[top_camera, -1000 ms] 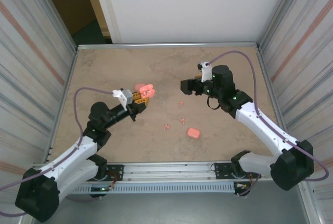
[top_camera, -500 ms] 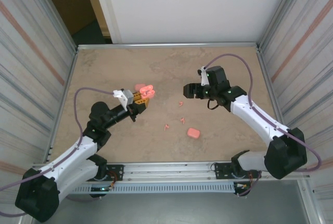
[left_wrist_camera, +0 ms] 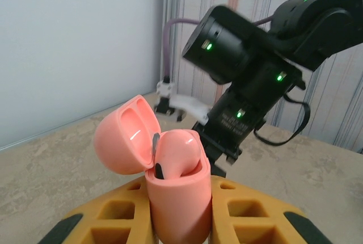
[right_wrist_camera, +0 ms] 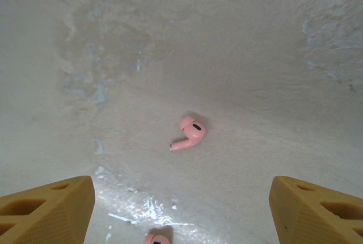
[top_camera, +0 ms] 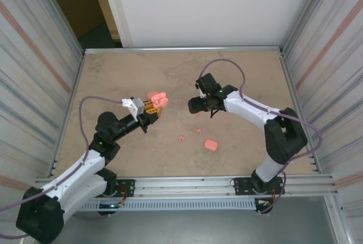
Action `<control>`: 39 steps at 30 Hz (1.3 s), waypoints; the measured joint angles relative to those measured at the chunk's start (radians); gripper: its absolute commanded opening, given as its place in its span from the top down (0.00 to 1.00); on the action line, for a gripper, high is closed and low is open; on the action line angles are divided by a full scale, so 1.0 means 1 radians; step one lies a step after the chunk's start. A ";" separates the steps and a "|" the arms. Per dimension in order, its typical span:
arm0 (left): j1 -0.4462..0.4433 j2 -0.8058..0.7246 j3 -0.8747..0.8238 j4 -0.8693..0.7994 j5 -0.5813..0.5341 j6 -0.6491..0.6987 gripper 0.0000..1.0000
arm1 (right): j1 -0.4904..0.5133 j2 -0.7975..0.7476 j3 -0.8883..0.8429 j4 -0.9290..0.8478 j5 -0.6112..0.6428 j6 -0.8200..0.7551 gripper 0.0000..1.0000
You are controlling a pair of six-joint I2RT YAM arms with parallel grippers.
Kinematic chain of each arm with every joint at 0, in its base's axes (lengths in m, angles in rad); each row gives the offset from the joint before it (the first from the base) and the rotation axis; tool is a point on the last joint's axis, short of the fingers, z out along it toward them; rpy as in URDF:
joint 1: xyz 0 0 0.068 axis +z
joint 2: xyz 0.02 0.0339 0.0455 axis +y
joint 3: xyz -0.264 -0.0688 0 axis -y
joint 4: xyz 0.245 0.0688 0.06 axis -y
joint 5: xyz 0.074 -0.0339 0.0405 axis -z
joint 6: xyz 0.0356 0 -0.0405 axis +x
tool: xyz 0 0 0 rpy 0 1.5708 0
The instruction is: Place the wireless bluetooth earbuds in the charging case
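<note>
Now the left gripper (top_camera: pixel 153 107) is clamped on the charging case (top_camera: pixel 157 97), left of the table's middle. In the left wrist view the case (left_wrist_camera: pixel 177 198) stands upright between the two yellow-orange fingers (left_wrist_camera: pixel 252 221). Its lid (left_wrist_camera: pixel 126 136) is swung open and leans back to the left. An earbud already sits in the body.

Just right of the case hangs the right gripper (top_camera: pixel 193 106), low over the table (top_camera: pixel 113 74). Its jaws stand wide apart with nothing between them. Its wrist view looks straight down: the two yellow-orange fingers (right_wrist_camera: pixel 51 210) frame bare tabletop. One earbud (right_wrist_camera: pixel 190 133) lies there on its side, between and beyond the tips and touching neither. A second earbud (right_wrist_camera: pixel 157 237) is cut off by the lower edge of that view.

From above, two of the three loose earbuds lie on the near side of the right gripper, one (top_camera: pixel 198 131) almost directly below it and another (top_camera: pixel 181 138) a little further left and nearer. A closed pink case (top_camera: pixel 211 144) rests on the table just right of them, nearer the arm bases and apart from both grippers.
</note>
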 measured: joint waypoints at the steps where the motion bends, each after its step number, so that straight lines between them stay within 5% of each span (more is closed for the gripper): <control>1: 0.000 -0.002 0.000 -0.002 0.000 0.000 1.00 | 0.005 0.019 0.008 -0.005 0.007 -0.001 0.24; 14: 0.000 -0.031 0.000 -0.026 -0.013 0.002 1.00 | 0.013 0.229 0.103 -0.032 0.064 -0.027 0.28; 39: 0.000 -0.031 0.000 -0.027 -0.014 0.004 1.00 | 0.014 0.300 0.125 -0.047 0.099 -0.039 0.37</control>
